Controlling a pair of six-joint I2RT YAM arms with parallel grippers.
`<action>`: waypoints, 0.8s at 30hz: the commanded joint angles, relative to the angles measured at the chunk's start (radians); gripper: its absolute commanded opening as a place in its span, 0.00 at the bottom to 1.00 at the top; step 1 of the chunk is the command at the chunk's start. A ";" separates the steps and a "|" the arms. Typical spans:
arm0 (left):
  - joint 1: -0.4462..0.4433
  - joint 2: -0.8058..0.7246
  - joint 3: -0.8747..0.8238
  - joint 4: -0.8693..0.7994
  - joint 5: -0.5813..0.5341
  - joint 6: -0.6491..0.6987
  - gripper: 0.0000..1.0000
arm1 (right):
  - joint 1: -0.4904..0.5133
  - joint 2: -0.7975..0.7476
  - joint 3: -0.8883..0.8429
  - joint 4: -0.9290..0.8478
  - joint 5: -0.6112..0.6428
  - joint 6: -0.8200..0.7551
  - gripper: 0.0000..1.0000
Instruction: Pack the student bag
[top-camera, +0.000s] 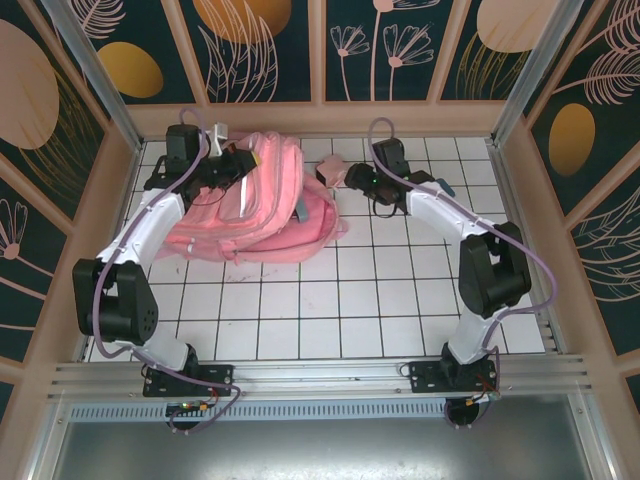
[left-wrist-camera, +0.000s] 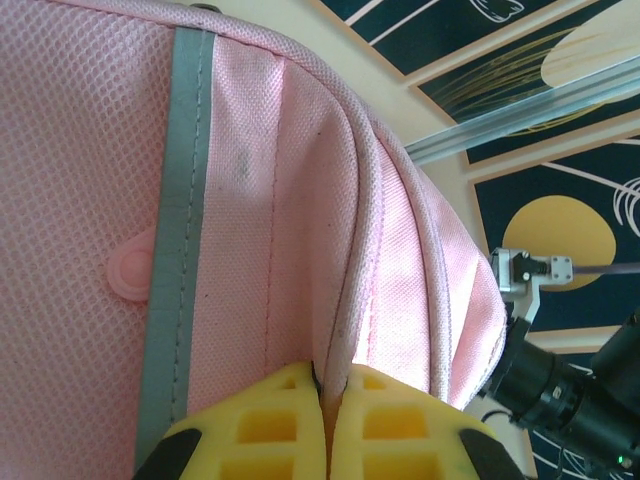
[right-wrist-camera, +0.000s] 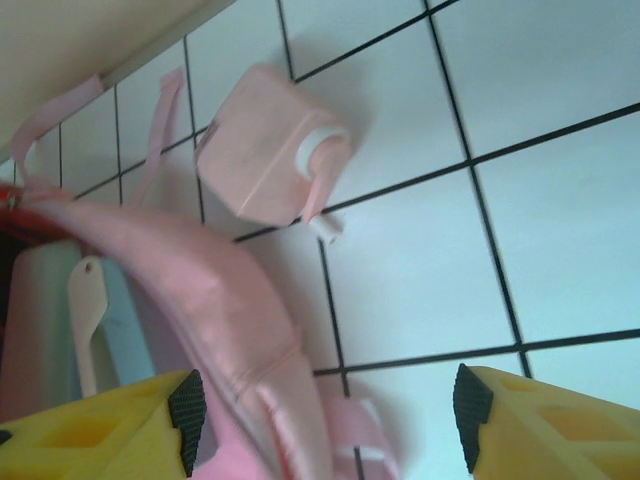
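While your left gripper (left-wrist-camera: 322, 385) is clenched on a fold of the student bag (top-camera: 255, 215), which lies at the far left of the table (top-camera: 400, 290), your right gripper (right-wrist-camera: 325, 400) hangs spread wide just beside the bag's right edge, the bag to its left.

The large soft pink fabric backpack (top-camera: 262, 205) lies on the white tiled table (top-camera: 400, 300) at far left-centre, the left gripper (top-camera: 236, 160) at its far edge, the small pink box-shaped container (top-camera: 331, 172) just right of it, and the right gripper (top-camera: 360, 181) just beyond that container.
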 joint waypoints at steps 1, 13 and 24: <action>0.011 -0.057 -0.023 -0.011 -0.022 0.019 0.00 | -0.025 0.069 0.036 0.040 -0.042 -0.021 0.70; 0.011 -0.064 -0.005 -0.052 -0.026 0.036 0.00 | 0.020 0.417 0.427 -0.020 0.009 -0.297 0.94; 0.011 -0.086 -0.016 -0.085 -0.048 0.045 0.00 | 0.108 0.537 0.539 -0.002 0.187 -0.705 0.99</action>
